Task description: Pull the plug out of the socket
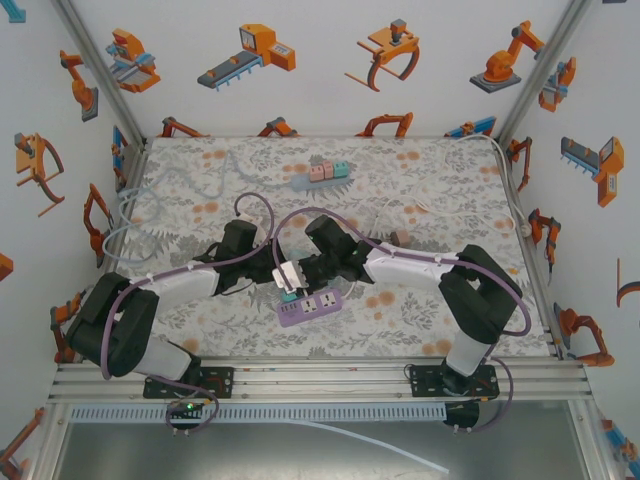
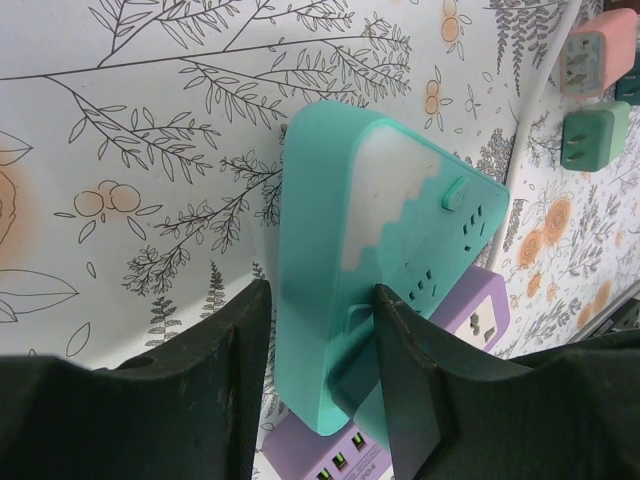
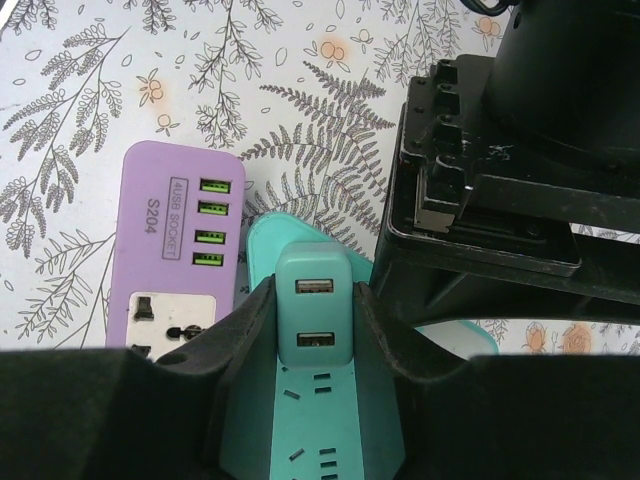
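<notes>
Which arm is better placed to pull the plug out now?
Right. The right gripper has its fingers closed on the teal plug seated in the teal power strip. The left gripper clamps the strip's body, so it can brace while the right pulls.

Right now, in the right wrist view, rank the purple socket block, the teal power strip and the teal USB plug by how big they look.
1. purple socket block and teal power strip: too close to rank, since the right end effector covers much of the strip.
2. teal USB plug: clearly smallest.
</notes>
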Controlling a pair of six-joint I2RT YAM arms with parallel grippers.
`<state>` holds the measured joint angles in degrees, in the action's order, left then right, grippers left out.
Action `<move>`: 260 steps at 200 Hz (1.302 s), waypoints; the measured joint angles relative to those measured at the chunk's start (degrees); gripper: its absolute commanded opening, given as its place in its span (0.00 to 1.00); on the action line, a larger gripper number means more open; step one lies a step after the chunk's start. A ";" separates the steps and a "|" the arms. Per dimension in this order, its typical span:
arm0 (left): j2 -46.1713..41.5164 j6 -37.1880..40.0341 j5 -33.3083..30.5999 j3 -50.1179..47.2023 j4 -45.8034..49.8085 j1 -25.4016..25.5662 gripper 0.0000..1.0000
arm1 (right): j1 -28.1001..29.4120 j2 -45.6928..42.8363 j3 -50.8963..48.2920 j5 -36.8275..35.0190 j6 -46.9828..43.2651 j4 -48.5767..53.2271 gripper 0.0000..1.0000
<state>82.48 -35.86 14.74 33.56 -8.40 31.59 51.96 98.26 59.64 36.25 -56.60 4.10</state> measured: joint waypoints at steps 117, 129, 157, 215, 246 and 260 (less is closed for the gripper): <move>1.68 0.02 0.02 0.20 -2.91 -0.13 0.43 | 1.88 -3.08 4.50 1.66 4.35 4.09 0.17; 1.44 0.02 -0.07 0.20 -2.84 -0.13 0.44 | 1.90 -3.48 4.48 1.60 4.37 4.04 0.17; 0.22 0.26 -1.49 0.24 -1.49 -0.13 0.46 | 1.90 -7.26 3.41 -0.33 7.39 3.72 0.17; -5.81 4.83 -6.64 0.87 7.61 -0.20 0.54 | 0.11 -20.06 -3.96 -9.92 28.52 -4.55 0.09; -12.15 7.78 -5.16 1.20 8.33 0.76 0.55 | -9.29 -24.55 -5.31 -11.72 48.74 -5.79 0.04; -15.96 9.31 -4.22 1.27 7.96 2.91 0.55 | -16.17 -25.99 -6.01 -12.15 58.93 -6.05 0.05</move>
<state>66.52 -26.55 10.52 34.83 -0.45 34.50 35.79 72.27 53.63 24.10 2.33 -1.96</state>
